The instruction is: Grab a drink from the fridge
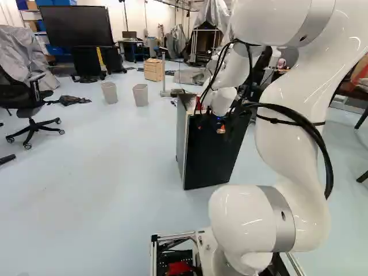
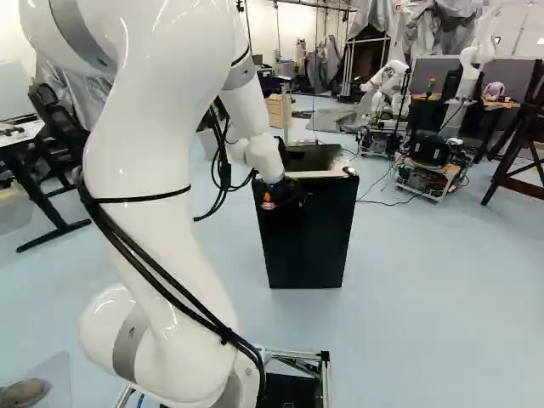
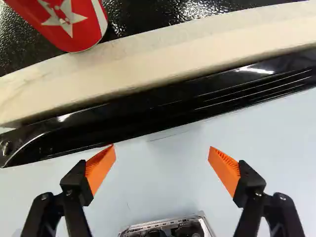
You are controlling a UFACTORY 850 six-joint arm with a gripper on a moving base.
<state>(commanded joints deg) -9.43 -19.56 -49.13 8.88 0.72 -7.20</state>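
Our jaws are spread apart with nothing between the orange pads (image 3: 100, 170), hanging just out past the front top edge of the fridge (image 2: 306, 242). A red can (image 3: 69, 22) is on the fridge top, right behind the pale strip (image 3: 173, 54); any drink inside is out of sight.

Looks to us like lining up on the door's black lip (image 3: 197, 101), but could be the can; can't tell which.

Risks: the lip runs at a slant to the jaws, so going straight in probably lands one finger first and skids off or shoves the fridge. Too low, and we hook nothing. If we jolt the top, the can may tip or slide. Going for the can from here, the fingers could clip the strip unless we lift first.
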